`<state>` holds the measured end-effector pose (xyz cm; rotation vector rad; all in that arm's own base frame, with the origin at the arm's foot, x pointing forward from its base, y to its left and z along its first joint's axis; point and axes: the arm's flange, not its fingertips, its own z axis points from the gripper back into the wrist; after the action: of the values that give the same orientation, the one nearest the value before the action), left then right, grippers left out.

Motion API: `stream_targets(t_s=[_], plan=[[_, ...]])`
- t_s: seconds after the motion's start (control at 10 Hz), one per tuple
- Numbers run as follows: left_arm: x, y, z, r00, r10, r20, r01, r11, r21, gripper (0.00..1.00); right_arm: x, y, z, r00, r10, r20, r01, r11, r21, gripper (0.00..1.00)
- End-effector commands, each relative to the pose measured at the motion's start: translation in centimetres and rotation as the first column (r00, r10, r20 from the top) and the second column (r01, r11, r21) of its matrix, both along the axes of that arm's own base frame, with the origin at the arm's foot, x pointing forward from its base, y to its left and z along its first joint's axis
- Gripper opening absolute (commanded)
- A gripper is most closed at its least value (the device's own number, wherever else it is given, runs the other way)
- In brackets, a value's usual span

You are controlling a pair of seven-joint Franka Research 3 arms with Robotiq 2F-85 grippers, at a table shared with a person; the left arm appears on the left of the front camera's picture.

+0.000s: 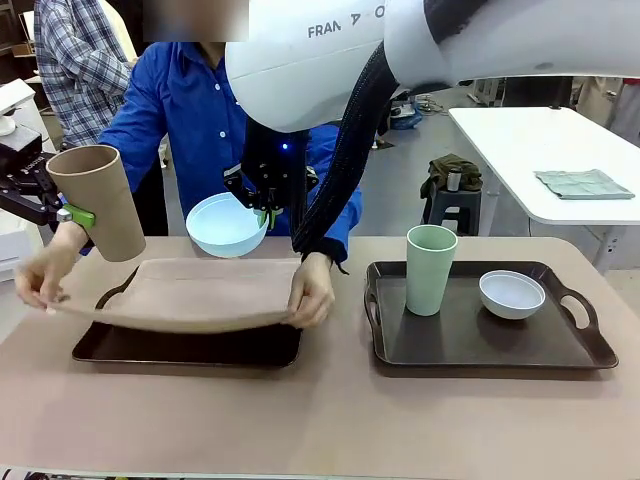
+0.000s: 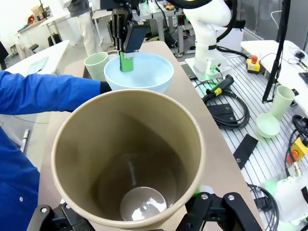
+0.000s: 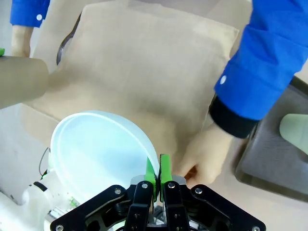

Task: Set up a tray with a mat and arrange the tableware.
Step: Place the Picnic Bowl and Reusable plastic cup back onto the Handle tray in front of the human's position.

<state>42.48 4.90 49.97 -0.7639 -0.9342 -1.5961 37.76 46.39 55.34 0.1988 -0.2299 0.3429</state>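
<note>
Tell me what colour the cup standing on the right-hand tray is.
The cup is pale green, clearest in the front view.

I count two trays on my table point(image 1: 320, 420): left tray point(image 1: 200, 348), right tray point(image 1: 470, 348). One mat point(image 1: 190, 290). Two cups: tan cup point(image 1: 100, 200), green cup point(image 1: 430, 268). Two bowls: blue bowl point(image 1: 225, 225), white bowl point(image 1: 511, 293).

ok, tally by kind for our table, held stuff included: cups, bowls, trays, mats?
Cups: 2 (tan cup, green cup)
Bowls: 2 (blue bowl, white bowl)
Trays: 2 (left tray, right tray)
Mats: 1 (mat)
Total: 7
</note>
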Motion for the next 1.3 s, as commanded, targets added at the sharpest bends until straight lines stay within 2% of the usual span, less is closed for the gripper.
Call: stream_targets(t_s=[0.0,1.2], plan=[[0.11,0.21,0.23,1.000,-0.020,0.013,0.020,1.000,-0.006,0.00,-0.02,-0.02,0.07,1.000,-0.001,0.003,0.001,1.000,-0.001,0.00],[0.11,0.21,0.23,1.000,-0.020,0.013,0.020,1.000,-0.006,0.00,-0.02,-0.02,0.07,1.000,-0.001,0.003,0.001,1.000,-0.001,0.00]])
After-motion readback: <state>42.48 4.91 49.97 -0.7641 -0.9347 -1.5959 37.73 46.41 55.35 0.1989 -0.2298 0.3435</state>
